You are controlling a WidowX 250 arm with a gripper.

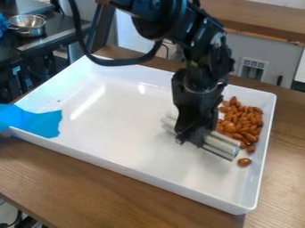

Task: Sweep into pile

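The wooden desk (107,191) is the broadest thing below me, brown with fine grain lines running along it. On it sits my big white tray (140,174), four-cornered, with low upright walls and a smooth floor that throws back bright streaks of light. My black hand (191,137) hangs down into the tray, right of its middle in the view, pinching the silver bar at a place along its length. A bright blue sheet (37,121) lies over the tray's left wall, its ragged edge reaching inside.

The almonds (241,125) are gathered in a heap at the right side of the tray, near the far right corner and just beyond the bar. They are warm orange-brown, deepening to red-brown in the gaps, plump ovals tapering to a point, some catching a soft shine. They lie every which way, many overlapping, in a long patch that thins towards its near end. The silver bar (221,146) slants from the tray's middle down to the right, shiny and ridged lengthwise, like rounded rods side by side. Just beside its near right end rests a loose almond (244,162), apart from the heap, rounded and glossy, lying on its side.
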